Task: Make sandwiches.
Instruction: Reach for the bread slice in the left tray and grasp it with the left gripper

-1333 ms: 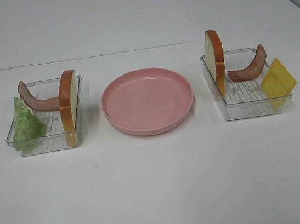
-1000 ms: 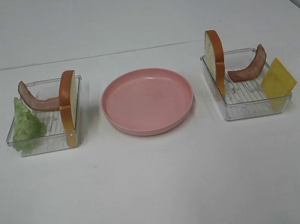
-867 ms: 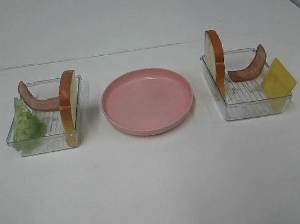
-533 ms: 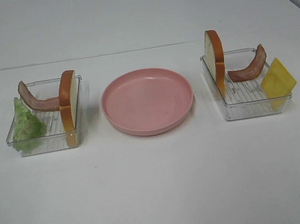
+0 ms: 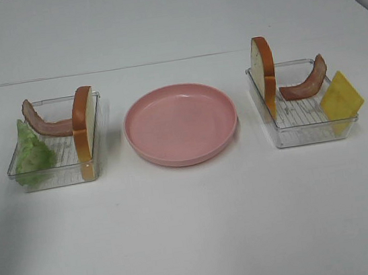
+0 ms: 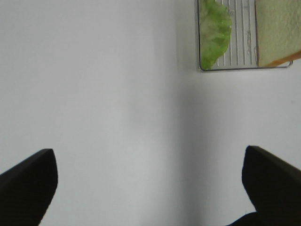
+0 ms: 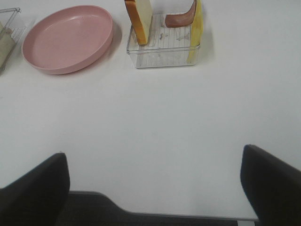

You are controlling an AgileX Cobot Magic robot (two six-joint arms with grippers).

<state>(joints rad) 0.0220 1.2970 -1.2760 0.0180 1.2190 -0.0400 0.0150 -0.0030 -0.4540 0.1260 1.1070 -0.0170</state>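
Observation:
The sandwich parts lie apart in two clear trays. The left tray (image 5: 60, 177) holds a green lettuce leaf (image 5: 33, 154), a bacon strip (image 5: 45, 123) and a bread slice (image 5: 85, 130) standing on edge. The right tray (image 5: 306, 135) holds a bread slice (image 5: 265, 76), a bacon strip (image 5: 306, 84) and a yellow cheese square (image 5: 341, 98). No arm shows in the high view. My left gripper (image 6: 150, 188) is open and empty over bare table, short of the lettuce (image 6: 214, 30). My right gripper (image 7: 155, 188) is open and empty, well short of the right tray (image 7: 162, 59).
A round pink plate (image 5: 181, 123) sits between the trays with nothing on it; it also shows in the right wrist view (image 7: 68, 37). The table is white, with wide bare surface in front of the trays.

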